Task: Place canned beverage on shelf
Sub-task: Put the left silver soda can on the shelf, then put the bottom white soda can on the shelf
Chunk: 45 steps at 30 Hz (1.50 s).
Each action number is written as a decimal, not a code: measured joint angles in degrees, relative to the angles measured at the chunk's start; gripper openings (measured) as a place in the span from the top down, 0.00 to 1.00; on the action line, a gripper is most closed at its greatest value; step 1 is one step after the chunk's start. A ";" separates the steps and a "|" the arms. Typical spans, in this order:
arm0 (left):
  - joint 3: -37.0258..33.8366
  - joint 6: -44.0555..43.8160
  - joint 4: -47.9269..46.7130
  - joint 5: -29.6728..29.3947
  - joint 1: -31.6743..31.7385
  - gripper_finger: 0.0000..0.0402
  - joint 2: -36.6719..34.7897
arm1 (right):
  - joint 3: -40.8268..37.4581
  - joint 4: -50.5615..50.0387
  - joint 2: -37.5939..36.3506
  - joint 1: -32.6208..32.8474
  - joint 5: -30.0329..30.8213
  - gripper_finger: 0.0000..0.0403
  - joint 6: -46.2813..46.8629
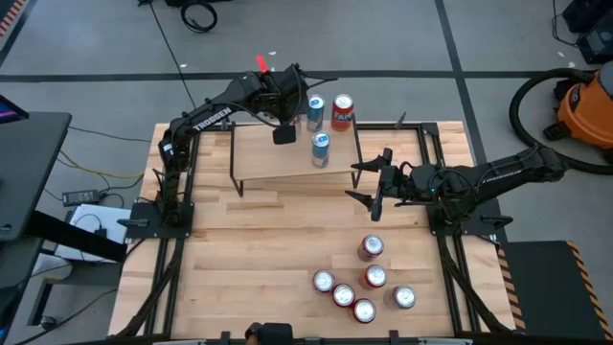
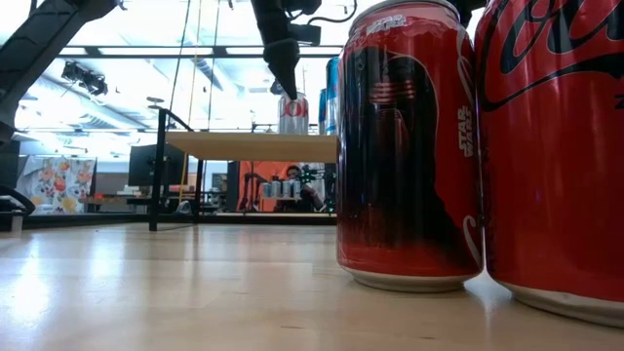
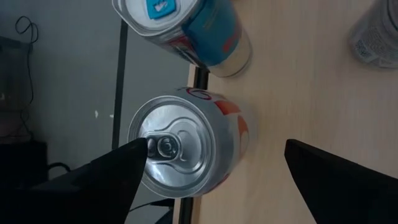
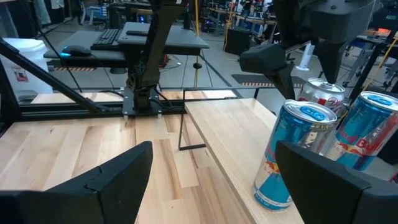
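On the shelf (image 1: pixel 278 153), four cans (image 1: pixel 321 149); left end effector (image 1: pixel 297 120) open above, seemingly clear; right end effector (image 1: pixel 372 182) open.

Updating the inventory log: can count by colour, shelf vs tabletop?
Shelf, blue cans: 2
Shelf, red can: 1
Shelf, silver can: 1
Tabletop, red cans: 6
Total: 10

light-wood shelf (image 1: pixel 278 153); red cans (image 1: pixel 372 248), blue-and-silver cans (image 1: pixel 321 149)
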 joint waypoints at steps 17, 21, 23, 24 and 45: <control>0.00 1.30 -1.15 -6.69 -5.84 0.02 -1.18 | 0.00 0.15 0.00 0.00 0.00 0.13 0.37; 0.00 0.39 -1.69 -9.54 -7.13 0.03 -2.93 | 0.00 0.37 0.00 0.00 0.00 0.13 0.42; 0.00 -2.30 -2.43 -9.51 -7.57 0.03 -3.94 | 0.00 0.33 0.00 0.02 0.00 0.13 0.59; 0.00 -3.93 -2.98 -9.45 -8.00 0.03 -4.47 | 0.01 0.08 0.00 0.04 -0.02 0.13 0.59; -8.69 -31.24 -6.15 4.57 -35.06 0.03 -6.62 | 0.72 -9.74 -1.69 9.42 0.59 0.13 1.81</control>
